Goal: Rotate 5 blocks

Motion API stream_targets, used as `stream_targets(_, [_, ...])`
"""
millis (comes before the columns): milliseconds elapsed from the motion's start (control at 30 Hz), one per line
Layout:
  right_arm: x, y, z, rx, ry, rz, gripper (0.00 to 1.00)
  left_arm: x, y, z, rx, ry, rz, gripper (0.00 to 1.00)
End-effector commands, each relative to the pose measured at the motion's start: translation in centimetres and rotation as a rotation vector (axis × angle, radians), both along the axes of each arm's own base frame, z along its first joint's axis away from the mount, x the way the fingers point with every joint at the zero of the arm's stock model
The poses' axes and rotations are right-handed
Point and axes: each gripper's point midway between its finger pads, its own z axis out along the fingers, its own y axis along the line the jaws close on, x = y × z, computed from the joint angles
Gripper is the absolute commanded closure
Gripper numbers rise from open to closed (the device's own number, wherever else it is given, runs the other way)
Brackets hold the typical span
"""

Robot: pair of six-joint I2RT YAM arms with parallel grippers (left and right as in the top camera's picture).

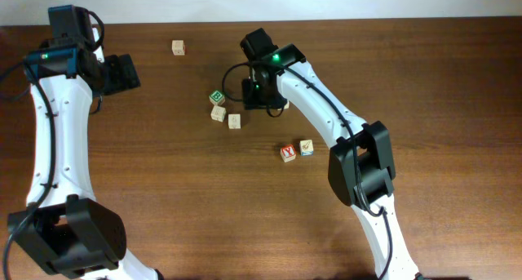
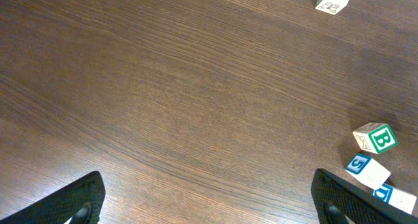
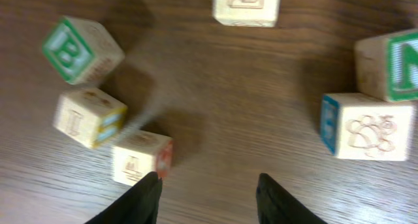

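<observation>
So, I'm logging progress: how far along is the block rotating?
Done: cannot tell; nothing visible shows which blocks were turned. In hand: nothing; the right gripper hovers open beside a tan block with a red side, and the left gripper is open and empty. Left: possibly all five.

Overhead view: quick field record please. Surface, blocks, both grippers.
surface: dark wooden table
cluster: green B cube, tan block and second tan block close together
pair: red Y block beside blue-marked block
stray: lone tan block, apart, toward the far edge
left gripper: open, empty, over bare table
right gripper: open, empty, low beside the cluster
</observation>
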Motion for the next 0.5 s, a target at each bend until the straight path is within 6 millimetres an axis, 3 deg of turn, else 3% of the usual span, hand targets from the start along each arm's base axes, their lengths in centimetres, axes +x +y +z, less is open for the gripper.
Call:
stream_targets(0, [-0.9,2.7,-1.1,0.049,0.020,-0.015,0.46,0.3,0.5,0.7,0.007,-0.020,0.022,0.01])
stream_targets(200, [-2.0,5.1,-3.6,0.031,0.025,0.032,0.46,0.3,0.5,0.7,0.007,-0.020,0.022,0.01])
stream_targets(467, [-1.9,4.1,-5.0,-0.044,0.018,-0.029,0.47,0.3,0.5,0.7,0.007,-0.020,0.022,0.01])
